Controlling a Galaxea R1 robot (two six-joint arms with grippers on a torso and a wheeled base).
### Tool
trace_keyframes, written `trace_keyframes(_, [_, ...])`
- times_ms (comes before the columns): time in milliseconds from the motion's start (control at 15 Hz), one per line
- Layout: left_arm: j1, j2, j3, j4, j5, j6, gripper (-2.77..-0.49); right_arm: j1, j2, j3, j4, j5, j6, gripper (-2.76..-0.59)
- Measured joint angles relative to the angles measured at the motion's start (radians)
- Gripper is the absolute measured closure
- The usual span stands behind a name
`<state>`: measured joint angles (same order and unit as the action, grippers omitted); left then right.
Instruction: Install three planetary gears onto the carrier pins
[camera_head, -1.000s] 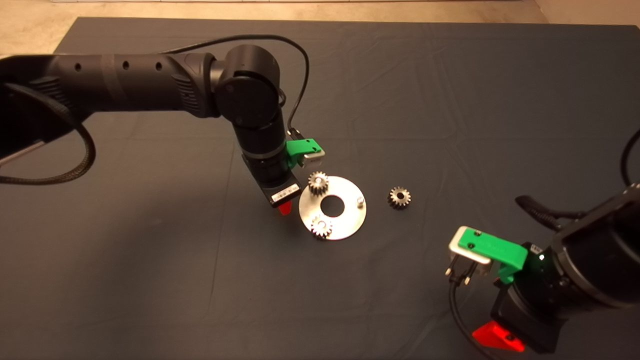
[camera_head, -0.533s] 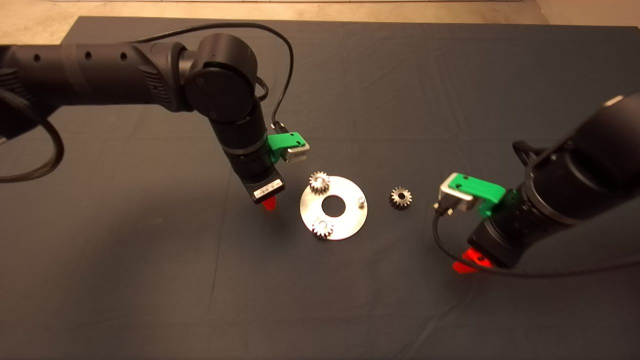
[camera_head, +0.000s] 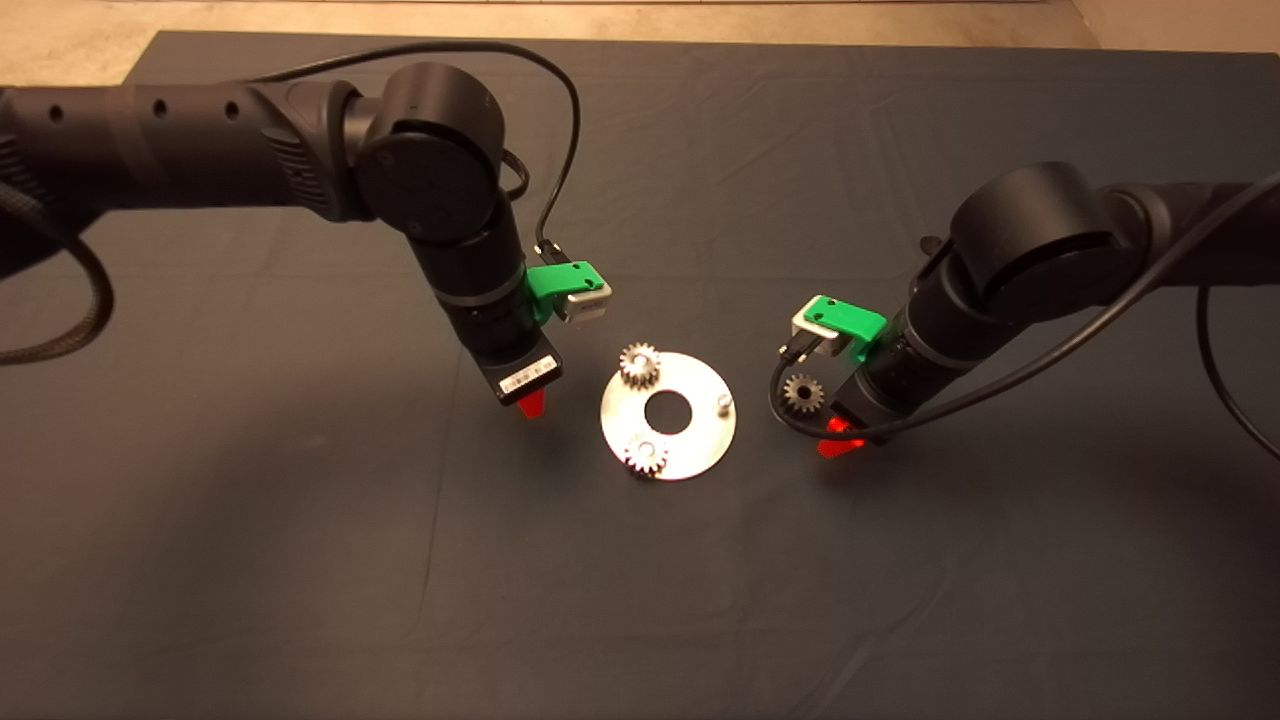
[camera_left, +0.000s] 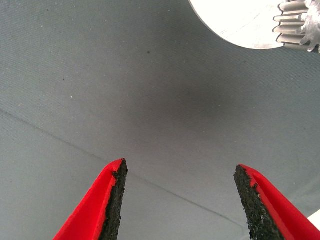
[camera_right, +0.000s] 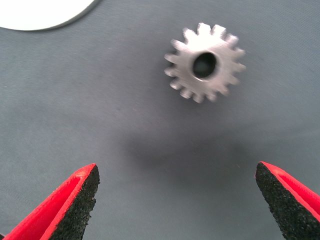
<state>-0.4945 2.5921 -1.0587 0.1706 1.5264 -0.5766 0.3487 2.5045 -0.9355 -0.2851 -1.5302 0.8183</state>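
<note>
Two toothed silvery planetary gears (camera_head: 639, 364) sat on pins of the shiny disc (camera_head: 690, 445); one carrier pin (camera_head: 724, 401) stood bare. The third gear (camera_right: 205, 68) lay on the mat, just beside the released right end effector (camera_right: 177, 202). The left end effector (camera_left: 180, 192) hovered spread, empty, near the disc.

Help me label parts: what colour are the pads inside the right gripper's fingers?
Black, rough-textured pads on red fingers, clearest in the right wrist view.
</note>
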Motion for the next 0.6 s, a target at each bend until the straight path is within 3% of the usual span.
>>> trace_keyframes(267, [0.000,-0.005,0.001,-0.001,-0.003,0.000,-1.46,-0.003,0.039,-0.030,-0.017,0.001,-0.013,-2.33])
trace_keyframes(600, [-0.006,-0.020,0.003,-0.001,-0.001,0.000,-1.46,-0.003,0.043,-0.056,-0.030,0.000,-0.045,-2.33])
